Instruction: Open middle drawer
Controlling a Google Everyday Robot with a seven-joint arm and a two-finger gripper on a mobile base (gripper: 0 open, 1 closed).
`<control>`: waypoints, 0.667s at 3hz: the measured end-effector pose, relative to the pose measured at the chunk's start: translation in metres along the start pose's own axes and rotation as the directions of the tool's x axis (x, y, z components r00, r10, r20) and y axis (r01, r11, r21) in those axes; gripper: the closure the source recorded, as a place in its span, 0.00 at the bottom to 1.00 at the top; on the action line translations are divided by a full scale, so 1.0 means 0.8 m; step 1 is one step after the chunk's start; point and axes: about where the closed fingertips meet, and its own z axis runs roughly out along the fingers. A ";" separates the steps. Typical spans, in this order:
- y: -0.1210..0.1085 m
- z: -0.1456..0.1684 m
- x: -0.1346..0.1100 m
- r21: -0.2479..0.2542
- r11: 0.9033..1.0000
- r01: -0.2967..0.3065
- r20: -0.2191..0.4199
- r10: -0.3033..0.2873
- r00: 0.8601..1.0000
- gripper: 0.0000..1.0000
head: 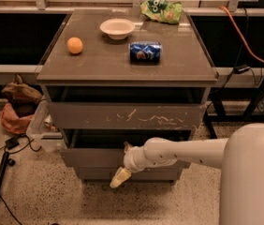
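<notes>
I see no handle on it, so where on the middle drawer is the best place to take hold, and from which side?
Likely its top edge, hooked from the front and above: the middle drawer has a flat, handleless front, and a dark gap shows above that edge. The gripper hangs near the drawer's top edge.

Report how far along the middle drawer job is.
Done: the middle drawer sticks out from the cabinet, with a dark gap showing above its front.
In hand: the pincer hangs at the top edge of that front, near its middle.
Left: the drawer looks only partly open, so probably one more pull, then the arm backs away.
</notes>
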 end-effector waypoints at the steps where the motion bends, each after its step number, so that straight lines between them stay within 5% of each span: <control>1: 0.014 0.016 0.001 -0.047 0.999 0.000 -0.006 0.000 1.000 0.00; 2: 0.009 0.016 0.000 -0.039 0.999 -0.002 -0.011 0.002 1.000 0.00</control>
